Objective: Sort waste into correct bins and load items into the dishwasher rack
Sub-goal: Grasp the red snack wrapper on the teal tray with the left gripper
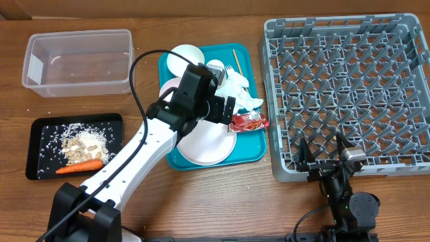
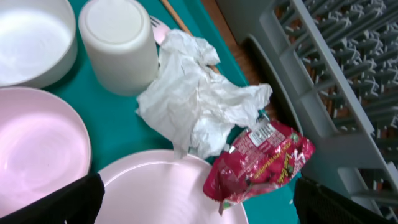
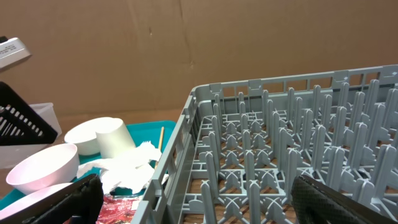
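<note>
1. Right: dishwasher rack [image 1: 349, 87]; right gripper [image 1: 322, 149] at its near left corner, fingers spread, empty.
2. Centre: teal tray [image 1: 252, 144] under left gripper [image 1: 228, 109], fingers wide apart, empty.
3. Tray's right edge: crumpled napkin [image 1: 240, 94], red wrapper [image 1: 248, 122] just nearer.

teal tray [image 1: 252, 146] on wooden table [image 1: 201, 20]; cardboard [image 3: 124, 50] behind.
</note>
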Robot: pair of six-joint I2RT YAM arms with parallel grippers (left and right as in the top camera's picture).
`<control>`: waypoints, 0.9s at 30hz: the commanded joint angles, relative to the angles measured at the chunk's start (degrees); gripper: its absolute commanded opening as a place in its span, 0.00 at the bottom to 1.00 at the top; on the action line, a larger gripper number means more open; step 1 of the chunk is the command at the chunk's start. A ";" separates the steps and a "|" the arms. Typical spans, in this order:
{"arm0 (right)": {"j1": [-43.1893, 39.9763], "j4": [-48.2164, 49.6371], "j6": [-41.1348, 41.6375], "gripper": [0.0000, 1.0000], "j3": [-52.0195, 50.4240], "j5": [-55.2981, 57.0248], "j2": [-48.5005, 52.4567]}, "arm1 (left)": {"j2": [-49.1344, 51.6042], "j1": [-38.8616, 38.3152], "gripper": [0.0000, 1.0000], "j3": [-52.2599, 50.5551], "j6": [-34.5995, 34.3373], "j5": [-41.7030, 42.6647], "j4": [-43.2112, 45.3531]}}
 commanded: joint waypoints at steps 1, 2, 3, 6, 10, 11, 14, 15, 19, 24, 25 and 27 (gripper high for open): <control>0.22 0.28 0.26 1.00 -0.59 0.55 -0.39 | -0.74 -0.96 1.00 2.93 9.38 11.58 -2.56; 0.22 0.26 0.26 1.00 -0.59 0.55 -0.39 | -0.72 -1.49 1.00 2.93 10.12 11.52 -3.34; 0.22 0.26 0.28 1.00 -0.59 0.55 -0.39 | -0.39 -2.62 1.00 2.93 11.61 10.40 -4.66; 0.22 0.26 0.26 1.00 -0.59 0.55 -0.39 | 1.33 -6.29 0.98 2.93 12.70 3.39 -5.77; 0.22 0.28 0.26 1.00 -0.59 0.55 -0.39 | 5.16 -8.35 0.97 2.93 15.21 2.32 -7.74; 0.22 0.28 0.26 1.00 -0.59 0.55 -0.39 | 7.39 -8.46 0.99 2.93 15.21 2.14 -8.68; 0.22 0.26 0.26 1.00 -0.59 0.55 -0.39 | 10.08 -8.46 1.00 2.93 14.51 -2.78 -7.54; 0.22 0.28 0.26 1.00 -0.59 0.55 -0.39 | 10.47 -8.46 1.00 2.93 14.62 -4.37 -6.97; 0.22 0.26 0.28 1.00 -0.59 0.55 -0.39 | 10.54 -8.48 0.94 2.91 16.33 -4.85 -6.80; 0.22 0.26 0.26 1.00 -0.59 0.55 -0.39 | 12.96 -8.48 0.88 2.91 17.57 -4.81 -5.68; 0.22 0.28 0.26 1.00 -0.59 0.55 -0.39 | 13.68 -8.48 0.88 2.91 17.64 -4.87 -5.38; 0.22 0.26 0.26 1.00 -0.59 0.55 -0.39 | 14.95 -8.46 0.87 2.91 17.75 -4.85 -3.26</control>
